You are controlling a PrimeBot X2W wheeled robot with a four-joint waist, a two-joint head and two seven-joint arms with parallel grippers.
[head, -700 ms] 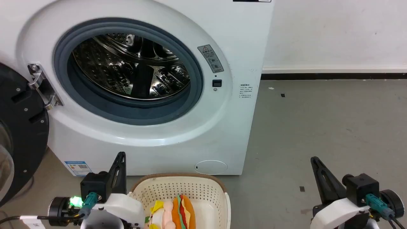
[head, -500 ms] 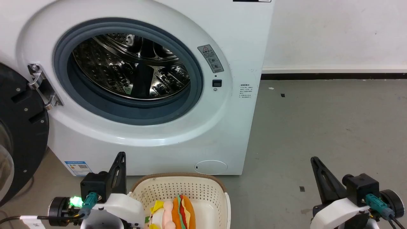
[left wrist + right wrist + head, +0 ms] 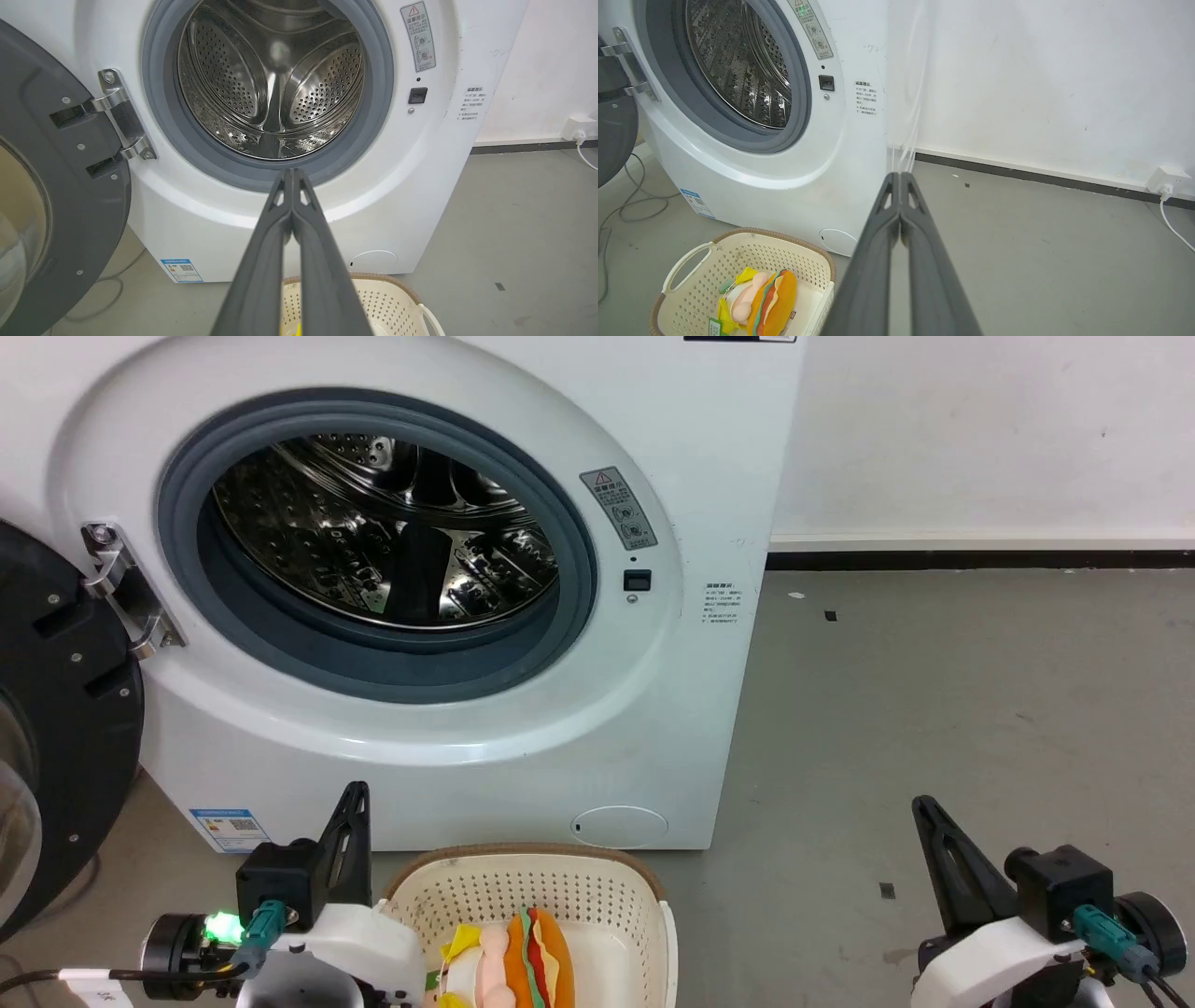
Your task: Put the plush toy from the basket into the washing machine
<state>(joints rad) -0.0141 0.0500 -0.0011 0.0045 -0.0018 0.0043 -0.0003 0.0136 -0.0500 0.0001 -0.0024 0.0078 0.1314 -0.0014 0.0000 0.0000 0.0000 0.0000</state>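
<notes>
The hamburger plush toy [image 3: 527, 959] [image 3: 768, 305] lies on its side in the cream basket [image 3: 644, 905] [image 3: 689, 266] [image 3: 392, 298], which stands on the floor just in front of the washing machine [image 3: 653, 709] [image 3: 420, 186] [image 3: 831, 154]. The machine's dark door [image 3: 47, 728] [image 3: 51, 200] hangs open at the left, and the steel drum [image 3: 373, 532] [image 3: 275, 79] holds nothing. My left gripper [image 3: 357, 791] [image 3: 292, 171] is shut, left of the basket, holding nothing. My right gripper [image 3: 922, 803] [image 3: 899, 175] is shut too, well to the right over bare floor.
Grey floor [image 3: 934, 691] stretches to the right of the machine up to a white wall with a dark skirting [image 3: 980, 558]. A wall socket with a white cable [image 3: 1169, 184] sits at the far right. Grey cables [image 3: 626, 200] lie on the floor left of the machine.
</notes>
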